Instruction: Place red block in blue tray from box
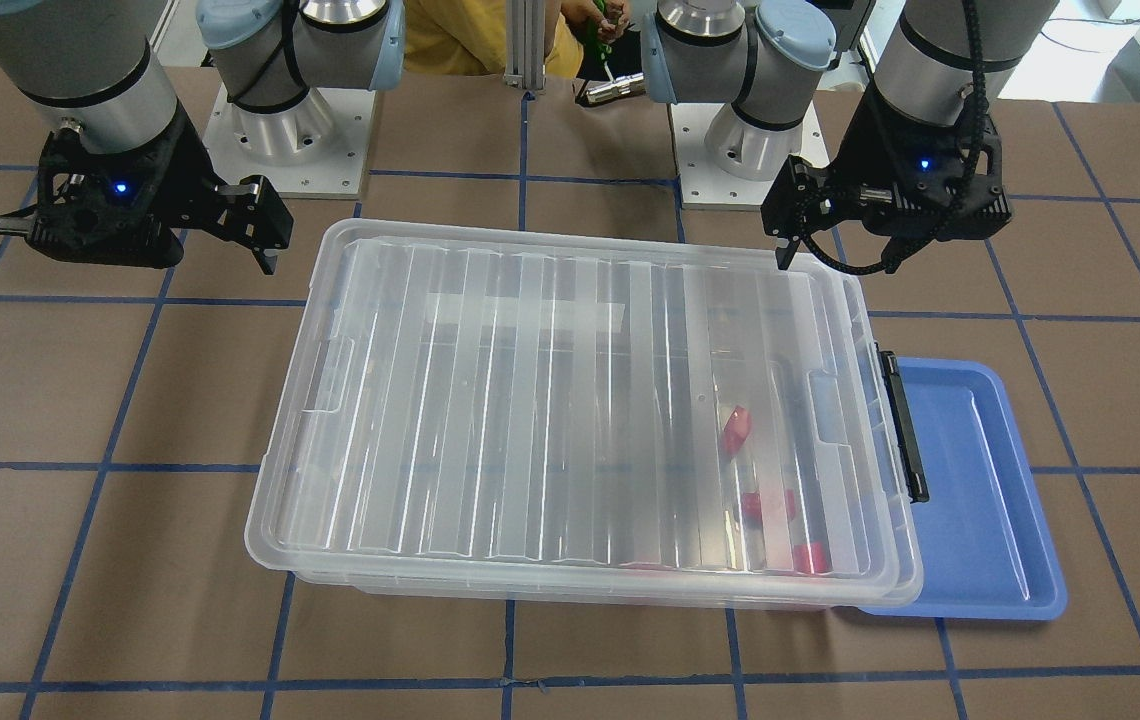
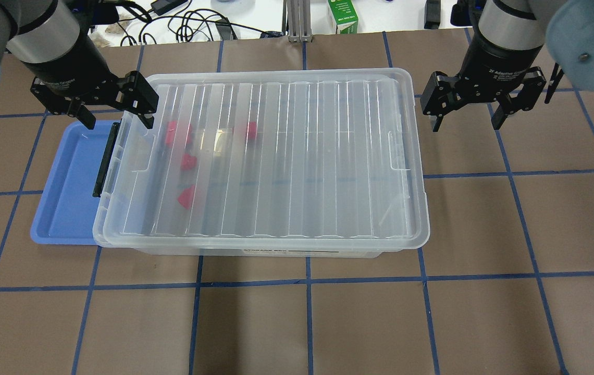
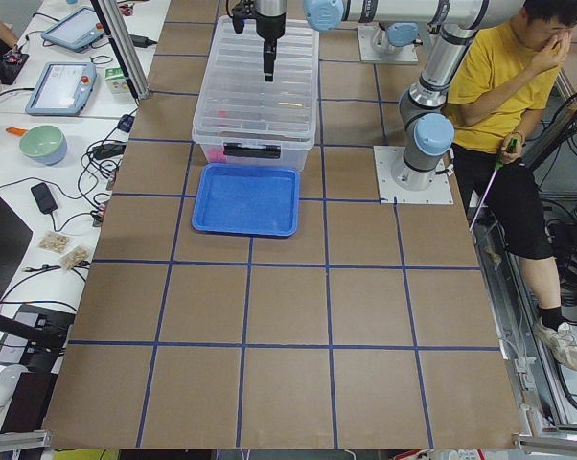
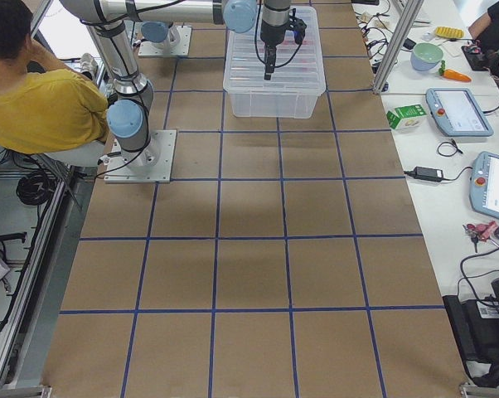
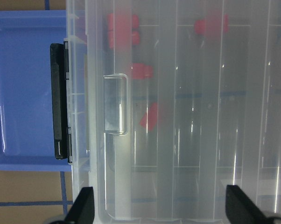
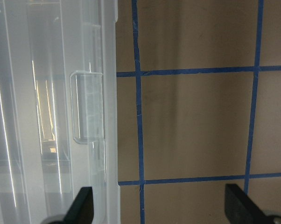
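Note:
The box point(image 2: 328, 156) is a clear bin with its ribbed lid shut and a black latch point(image 2: 104, 161) on the end towards the blue tray point(image 2: 62, 182). The tray is empty and partly tucked under that end. Red blocks point(image 2: 188, 161) show blurred through the lid near the latch end, and also in the left wrist view point(image 5: 140, 71). My left gripper point(image 2: 118, 120) is open and empty above the latch-end corner of the lid. My right gripper point(image 2: 467, 122) is open and empty above bare table just past the box's other end point(image 6: 52, 116).
Both arm bases point(image 1: 290, 130) stand on plates behind the box. A person in a yellow shirt point(image 3: 499, 77) sits beside the robot. A green carton point(image 2: 342, 15) and cables lie beyond the table's far edge. Brown table with a blue tape grid point(image 2: 307, 281) surrounds the box.

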